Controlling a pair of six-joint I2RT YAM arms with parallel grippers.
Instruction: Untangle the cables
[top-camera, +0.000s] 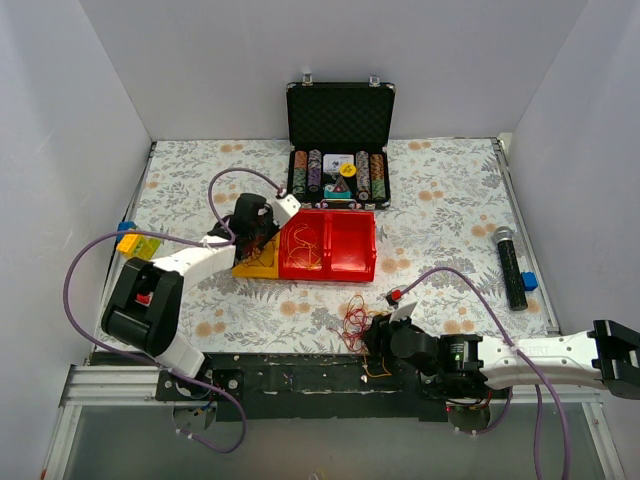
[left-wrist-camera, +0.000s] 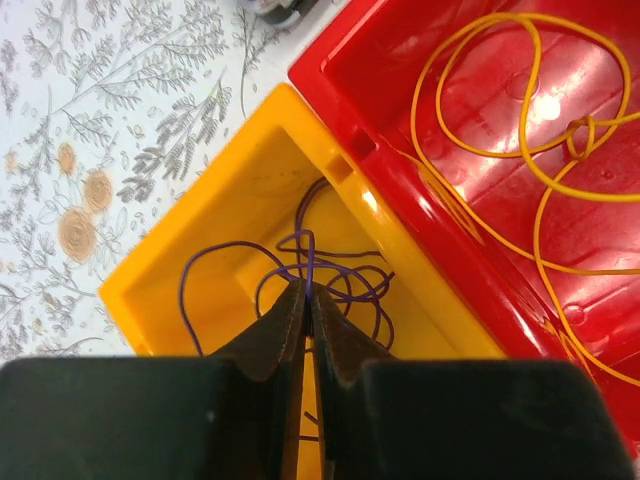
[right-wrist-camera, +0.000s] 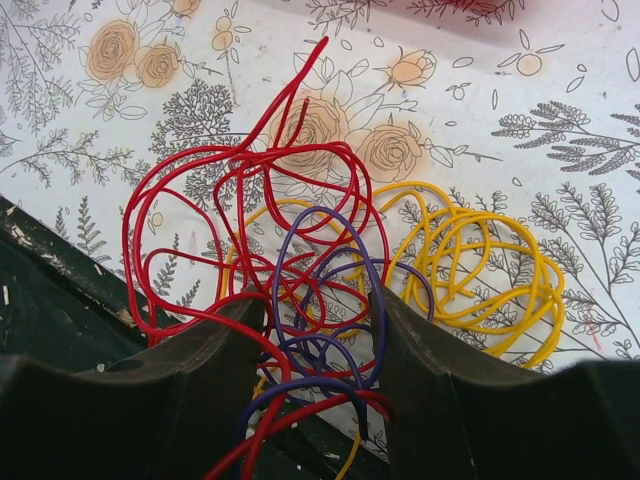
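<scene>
My left gripper is shut on a thin purple cable whose loops lie inside the yellow bin. In the top view this gripper hangs over that bin. A yellow-orange cable lies loose in the red bin beside it. At the table's near edge sits a tangle of red cable, purple cable and yellow cable. My right gripper is open, its fingers straddling red and purple loops of the tangle.
An open black case of poker chips stands at the back, behind the red bin. A black microphone lies at the right. Yellow and blue blocks sit at the left edge. The dark table rail runs under the tangle.
</scene>
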